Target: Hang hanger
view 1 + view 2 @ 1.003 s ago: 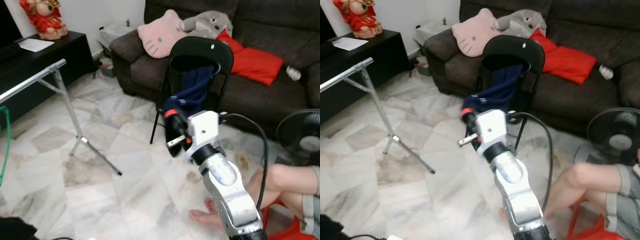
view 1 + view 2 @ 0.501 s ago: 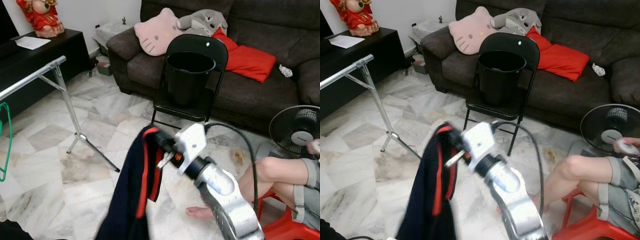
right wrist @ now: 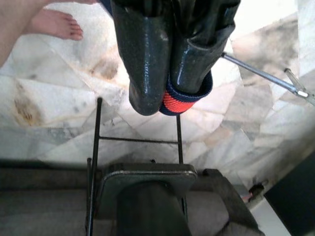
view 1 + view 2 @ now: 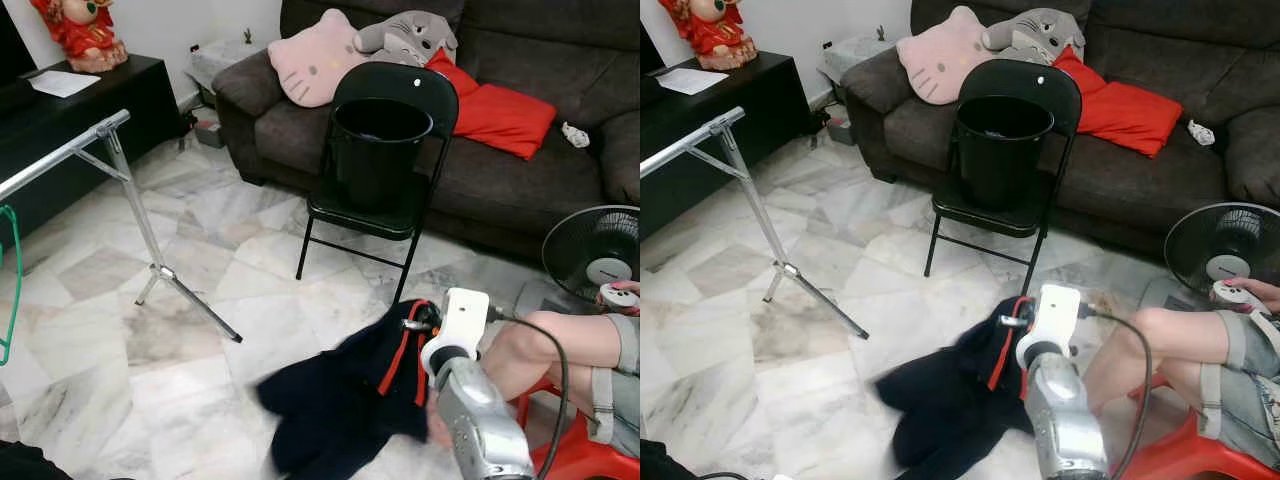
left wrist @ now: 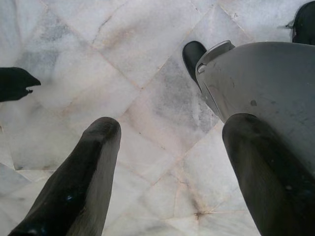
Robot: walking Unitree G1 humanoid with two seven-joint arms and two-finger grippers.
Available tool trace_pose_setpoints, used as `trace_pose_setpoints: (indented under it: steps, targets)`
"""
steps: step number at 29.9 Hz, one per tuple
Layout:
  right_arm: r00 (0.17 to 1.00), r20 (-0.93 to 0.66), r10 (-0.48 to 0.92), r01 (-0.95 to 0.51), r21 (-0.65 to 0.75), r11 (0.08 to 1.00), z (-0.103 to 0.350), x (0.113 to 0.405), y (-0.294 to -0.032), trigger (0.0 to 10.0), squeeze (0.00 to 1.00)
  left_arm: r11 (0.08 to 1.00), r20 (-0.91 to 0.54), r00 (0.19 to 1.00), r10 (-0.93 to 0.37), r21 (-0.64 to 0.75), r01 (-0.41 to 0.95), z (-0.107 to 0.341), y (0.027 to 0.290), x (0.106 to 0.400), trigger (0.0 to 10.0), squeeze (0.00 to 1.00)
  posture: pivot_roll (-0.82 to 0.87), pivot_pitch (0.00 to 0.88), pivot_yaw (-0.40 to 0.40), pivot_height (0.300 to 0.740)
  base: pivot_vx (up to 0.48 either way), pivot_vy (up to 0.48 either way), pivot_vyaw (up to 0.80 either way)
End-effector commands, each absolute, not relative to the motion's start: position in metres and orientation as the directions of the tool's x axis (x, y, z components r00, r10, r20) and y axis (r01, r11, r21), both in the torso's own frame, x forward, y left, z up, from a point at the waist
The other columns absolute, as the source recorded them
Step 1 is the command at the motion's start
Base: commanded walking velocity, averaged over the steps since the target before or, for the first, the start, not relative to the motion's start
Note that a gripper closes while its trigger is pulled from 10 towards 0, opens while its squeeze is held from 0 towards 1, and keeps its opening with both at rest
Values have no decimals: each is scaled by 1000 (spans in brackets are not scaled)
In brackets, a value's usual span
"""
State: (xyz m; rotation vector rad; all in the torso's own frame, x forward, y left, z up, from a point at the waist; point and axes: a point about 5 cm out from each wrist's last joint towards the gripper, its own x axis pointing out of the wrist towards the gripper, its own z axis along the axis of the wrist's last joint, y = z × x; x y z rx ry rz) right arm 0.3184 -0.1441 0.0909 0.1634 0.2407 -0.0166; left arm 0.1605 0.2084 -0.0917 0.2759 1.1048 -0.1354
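My right gripper [image 4: 416, 320] is shut on the red-trimmed edge of a navy garment [image 4: 340, 400], which hangs low and blurred over the marble floor by a person's knee. In the right wrist view both fingers [image 3: 147, 73] pinch the navy and red band [image 3: 189, 96]. A green hanger [image 4: 10, 290] hangs at the far left edge below the silver rack bar [image 4: 70, 155]. My left gripper [image 5: 172, 128] is open over bare floor tiles, beside the robot's grey leg.
A black bucket [image 4: 380, 140] stands on a black folding chair [image 4: 400, 95] before the dark sofa [image 4: 560, 60]. The rack's leg [image 4: 190, 305] splays across the floor. A person's leg [image 4: 560, 345], a red stool [image 4: 575, 455] and a fan [image 4: 600, 260] crowd the right.
My right arm pulled the navy garment out of the bucket on the chair, then swung it down and to the right, low near the floor. The camera shifted slightly.
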Motion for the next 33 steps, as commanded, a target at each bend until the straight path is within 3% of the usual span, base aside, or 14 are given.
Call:
trace_pose_setpoints:
  steps: [1, 14, 33]
  targets:
    - [982, -190, -16, 49, 169, 984, 98, 321, -146, 10000, 0, 960, -909, 416, 16, 130, 246, -96, 204, 150, 10000, 0, -78, 65, 25, 740, 0, 0, 0]
    - [989, -151, -2, 24, 144, 989, 100, 323, -142, 10000, 0, 961, -909, 417, 22, 135, 243, -97, 205, 149, 10000, 0, -61, 30, 29, 740, 0, 0, 737]
    - [991, -136, 4, 15, 141, 990, 103, 325, -143, 10000, 0, 963, -907, 421, 24, 134, 234, -96, 205, 151, 10000, 0, -61, 65, 18, 740, 0, 0, 799]
